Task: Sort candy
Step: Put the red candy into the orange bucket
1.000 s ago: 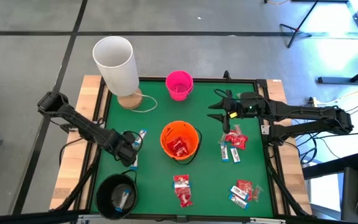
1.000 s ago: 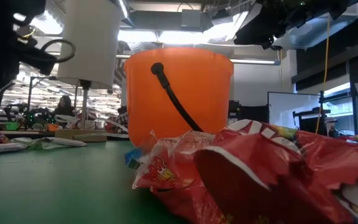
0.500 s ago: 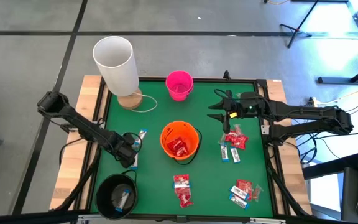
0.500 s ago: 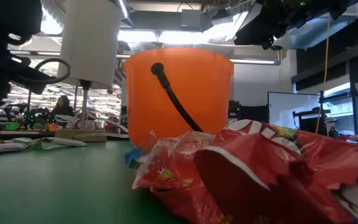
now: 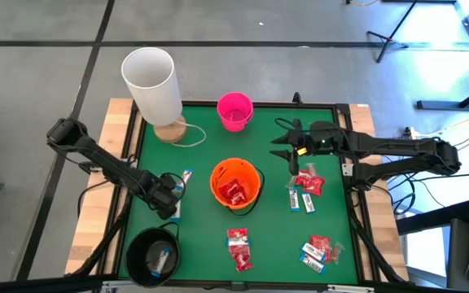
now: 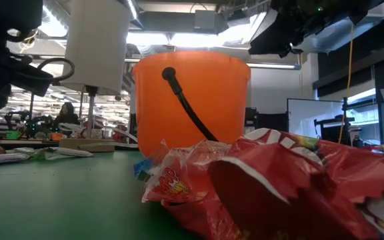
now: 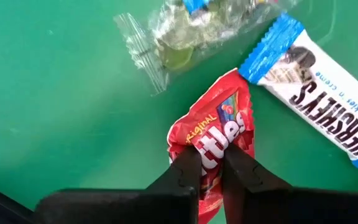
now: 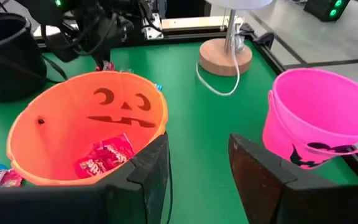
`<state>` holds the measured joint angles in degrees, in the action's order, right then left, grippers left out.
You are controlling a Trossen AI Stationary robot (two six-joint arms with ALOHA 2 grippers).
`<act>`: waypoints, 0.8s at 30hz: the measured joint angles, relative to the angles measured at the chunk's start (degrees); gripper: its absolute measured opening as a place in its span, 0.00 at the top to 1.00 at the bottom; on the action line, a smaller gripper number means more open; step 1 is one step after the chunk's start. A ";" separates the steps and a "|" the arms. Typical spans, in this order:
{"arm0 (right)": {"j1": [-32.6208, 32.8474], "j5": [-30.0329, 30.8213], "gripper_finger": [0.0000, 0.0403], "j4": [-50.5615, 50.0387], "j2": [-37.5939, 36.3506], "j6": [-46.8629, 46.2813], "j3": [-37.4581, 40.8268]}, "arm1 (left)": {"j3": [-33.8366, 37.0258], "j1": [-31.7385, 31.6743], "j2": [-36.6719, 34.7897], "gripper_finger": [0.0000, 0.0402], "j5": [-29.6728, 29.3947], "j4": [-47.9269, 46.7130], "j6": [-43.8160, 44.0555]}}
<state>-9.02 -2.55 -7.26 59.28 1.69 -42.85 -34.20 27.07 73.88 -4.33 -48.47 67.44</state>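
Green mat (image 5: 202, 236): covers the table inside a black frame; wooden edge shows on the left side.
Lamp (image 5: 153, 81): white shade on a round wooden base, far left corner of the mat.
Orange bucket (image 5: 235, 183): mid-table, jack-o'-lantern face, red packets inside.
Black bucket (image 5: 151, 255): near left corner, one white-and-blue bar in it.
Pink bucket (image 5: 234, 111): far edge, just right of the lamp.
Right gripper (image 8: 197, 163): held above the mat between the orange and pink buckets, fingers spread, holding nothing.
Left gripper (image 7: 211, 174): low over the mat left of the orange bucket, fingers pinching a red packet (image 7: 219, 140).
Candy: loose clusters on the right half (image 5: 306, 185) and near edge (image 5: 238, 247); a white-and-blue bar (image 7: 316, 87) and a clear wrapper (image 7: 179, 37) lie just beside the pinched packet.
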 joint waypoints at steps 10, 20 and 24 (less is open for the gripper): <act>0.00 0.02 0.59 0.52 1.63 -0.13 0.00 | -1.74 -0.02 -3.42 0.98 -3.74 -3.71 0.40; 0.01 0.01 0.59 1.99 1.63 -0.13 0.00 | -15.83 -0.02 -3.51 1.00 -15.06 -12.39 -4.59; 0.02 0.00 0.59 2.77 1.63 -0.13 0.00 | -21.23 -0.02 -3.51 0.99 -22.46 -10.39 -9.49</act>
<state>-8.99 -2.55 -4.49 60.90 1.56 -42.85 -55.43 27.05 70.37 -26.79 -58.86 57.95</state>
